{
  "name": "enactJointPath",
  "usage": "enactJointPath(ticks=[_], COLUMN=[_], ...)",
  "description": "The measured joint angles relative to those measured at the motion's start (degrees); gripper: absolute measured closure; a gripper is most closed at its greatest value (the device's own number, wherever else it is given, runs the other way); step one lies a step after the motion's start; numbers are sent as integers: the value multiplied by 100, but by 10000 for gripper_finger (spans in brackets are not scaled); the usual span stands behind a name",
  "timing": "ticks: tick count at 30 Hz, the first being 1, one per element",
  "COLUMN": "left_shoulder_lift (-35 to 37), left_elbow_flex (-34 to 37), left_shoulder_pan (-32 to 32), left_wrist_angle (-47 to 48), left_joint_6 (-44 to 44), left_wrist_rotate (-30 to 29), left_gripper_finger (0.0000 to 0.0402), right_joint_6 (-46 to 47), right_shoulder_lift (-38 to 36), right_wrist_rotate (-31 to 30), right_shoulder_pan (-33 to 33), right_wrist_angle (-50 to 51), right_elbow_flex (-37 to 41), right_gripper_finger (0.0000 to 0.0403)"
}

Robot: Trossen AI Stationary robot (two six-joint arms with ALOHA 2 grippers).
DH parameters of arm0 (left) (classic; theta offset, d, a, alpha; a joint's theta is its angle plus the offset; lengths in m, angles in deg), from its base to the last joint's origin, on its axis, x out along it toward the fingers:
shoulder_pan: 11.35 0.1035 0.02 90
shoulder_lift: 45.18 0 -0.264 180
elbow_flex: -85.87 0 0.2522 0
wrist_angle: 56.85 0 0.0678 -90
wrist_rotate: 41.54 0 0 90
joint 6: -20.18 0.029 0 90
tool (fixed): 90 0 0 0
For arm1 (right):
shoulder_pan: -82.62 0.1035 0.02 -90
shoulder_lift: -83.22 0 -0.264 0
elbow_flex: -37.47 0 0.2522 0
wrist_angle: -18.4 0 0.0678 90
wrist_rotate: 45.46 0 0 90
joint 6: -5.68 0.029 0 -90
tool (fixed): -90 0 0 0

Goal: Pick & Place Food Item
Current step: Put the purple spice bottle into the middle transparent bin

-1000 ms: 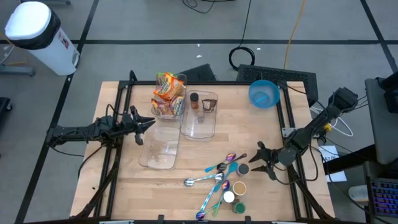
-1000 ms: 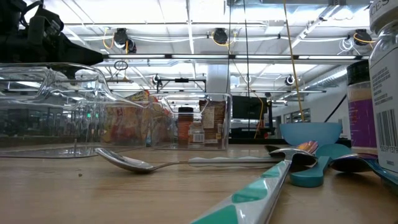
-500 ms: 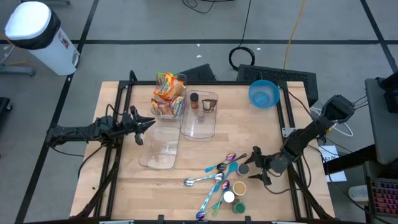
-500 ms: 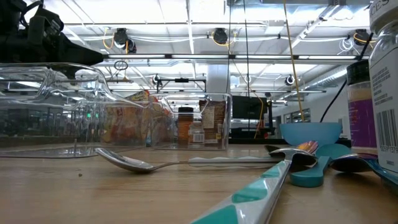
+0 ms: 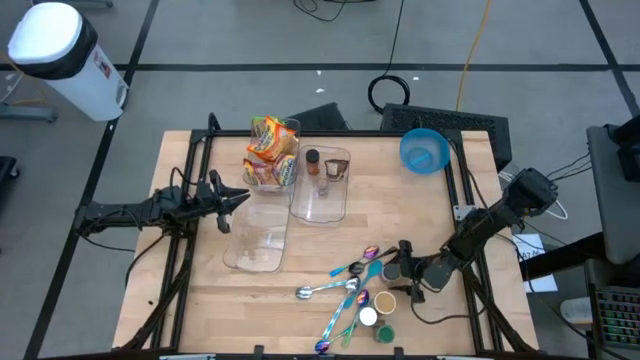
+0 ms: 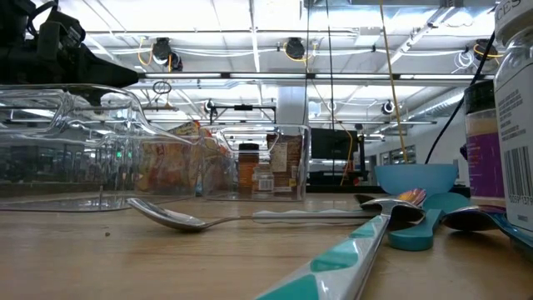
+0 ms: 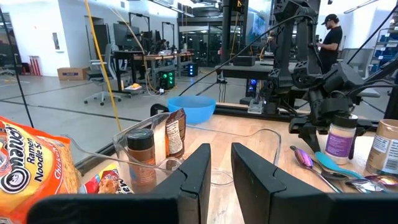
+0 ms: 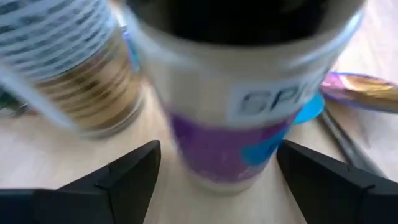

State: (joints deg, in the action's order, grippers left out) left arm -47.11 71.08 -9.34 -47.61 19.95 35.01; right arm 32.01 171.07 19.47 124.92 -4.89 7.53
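A spice jar with a black lid and a purple label stands upright on the table near its right front. My right gripper is open, slanting down at the jar from the table's right, one finger on each side, with a gap showing at both. The high view shows the same jar and gripper. My left gripper waits level at the table's left, its fingers nearly together with nothing between them. Ramen packets lie in a clear bin.
Beside the purple jar stand a gold-filled jar and two smaller jars. Several spoons lie fanned out just left of them. A second clear bin holds spice bottles, an empty bin lies nearer, and a blue bowl sits far right.
My right gripper has moved toward the table's left and near edge and dipped down, coming up to the black-lidded spice jar until its fingers stand on either side of it. The jar has stayed where it was.
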Motion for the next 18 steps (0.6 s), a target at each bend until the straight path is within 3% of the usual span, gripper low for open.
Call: enactJointPath(ticks=[5, 13, 18], left_shoulder_lift=[0, 0, 0], left_elbow_flex=[1, -1, 0], left_shoulder_pan=[1, 0, 1], left_wrist_angle=[1, -1, 1], left_joint_6=[0, 0, 0], left_wrist_rotate=[1, 2, 2], left_gripper_finger=[332, 332, 332], right_joint_6=[-48, -160, -460], right_shoulder_lift=[10, -306, -989], right_wrist_rotate=[-169, -240, -634], right_shoulder_pan=[-33, -37, -37], right_wrist_angle=[-16, -281, -289], right_elbow_flex=[-3, 4, 4], right_gripper_finger=[120, 252, 254])
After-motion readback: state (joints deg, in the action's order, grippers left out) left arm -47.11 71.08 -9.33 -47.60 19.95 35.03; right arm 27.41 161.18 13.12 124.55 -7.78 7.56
